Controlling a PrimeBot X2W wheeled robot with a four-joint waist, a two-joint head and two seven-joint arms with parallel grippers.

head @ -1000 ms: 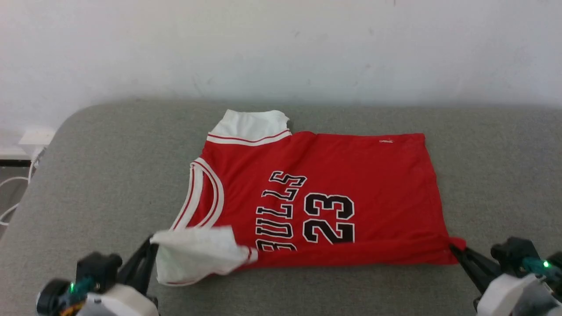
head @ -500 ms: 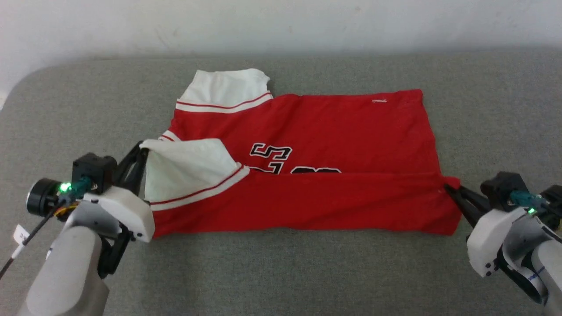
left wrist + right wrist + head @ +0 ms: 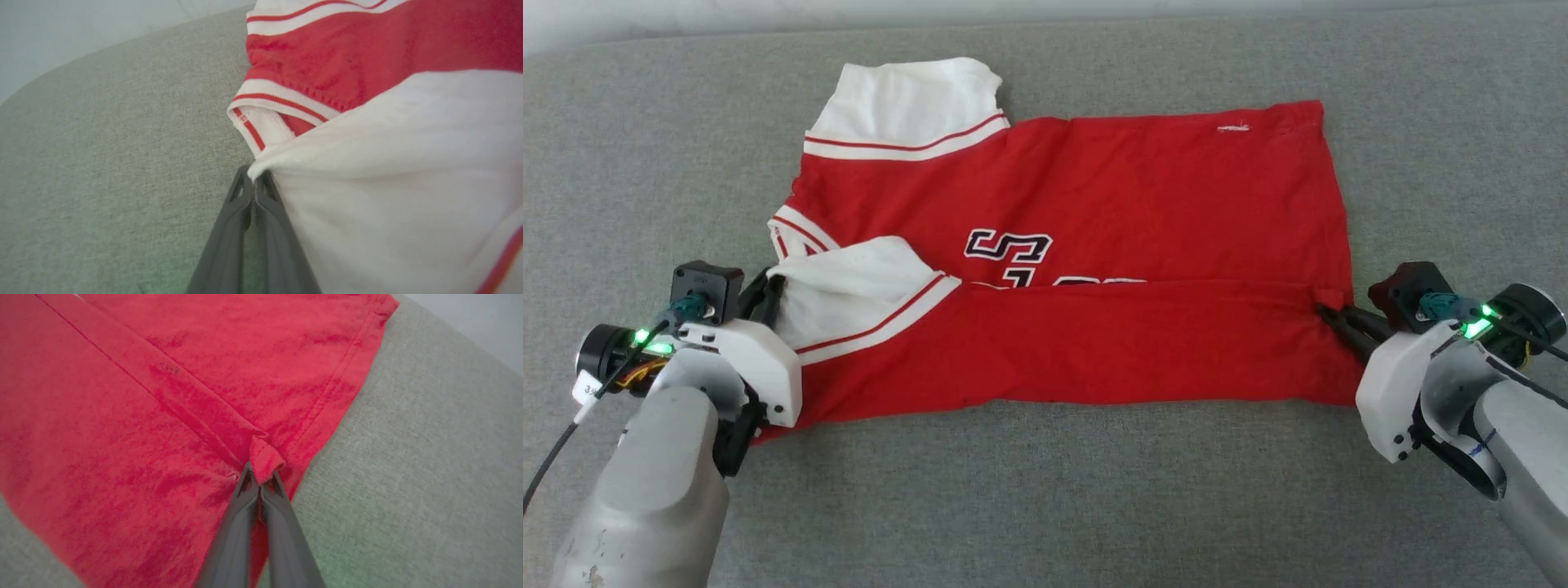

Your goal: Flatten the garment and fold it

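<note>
Currently mid lengthwise fold: the left gripper [image 3: 772, 287] sits at 9 o'clock, fingers pressed together on the edge of the near white sleeve [image 3: 854, 286], which is flipped over the chest. Centre frame, the garment [image 3: 1143, 188] lies on the grey padded surface [image 3: 1045, 490], collar toward 9, hem toward 3. Its near strip is doubled over, so the flap edge cuts across the lettering [image 3: 1006, 247]. At 3 o'clock the right gripper [image 3: 1328, 312] has its fingers pinching the near hem corner [image 3: 1331, 294]. Next move, as I read it: open both grippers, leave the folded strip where it is, then withdraw outward to the sides. A second ago both grippers sat lower in the frame but higher over the table, with lettering and number mostly exposed. Now one letter and a sliver show. The camera has tilted down too, so the frame shift isn't cloth motion.
</note>
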